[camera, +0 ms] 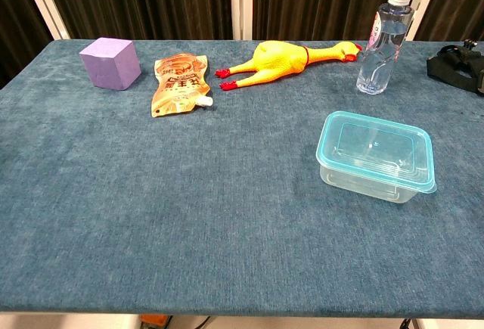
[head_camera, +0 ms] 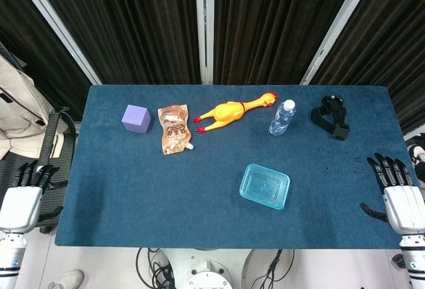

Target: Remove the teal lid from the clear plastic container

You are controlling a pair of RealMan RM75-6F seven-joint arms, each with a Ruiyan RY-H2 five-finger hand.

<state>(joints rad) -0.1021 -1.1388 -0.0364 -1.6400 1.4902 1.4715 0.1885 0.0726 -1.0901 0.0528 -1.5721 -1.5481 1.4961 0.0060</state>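
The clear plastic container (head_camera: 265,187) (camera: 375,156) sits right of the table's middle, with its teal lid (head_camera: 265,184) (camera: 376,146) seated on top. My left hand (head_camera: 25,191) hangs off the table's left edge, fingers apart and empty. My right hand (head_camera: 397,189) is at the table's right edge, fingers spread, holding nothing. Both hands are far from the container and neither shows in the chest view.
Along the far side of the blue table (head_camera: 166,189) lie a purple cube (head_camera: 136,118) (camera: 111,62), an orange pouch (head_camera: 174,129) (camera: 180,84), a yellow rubber chicken (head_camera: 232,111) (camera: 283,59), a water bottle (head_camera: 281,117) (camera: 384,40) and a black strap device (head_camera: 332,117) (camera: 458,66).
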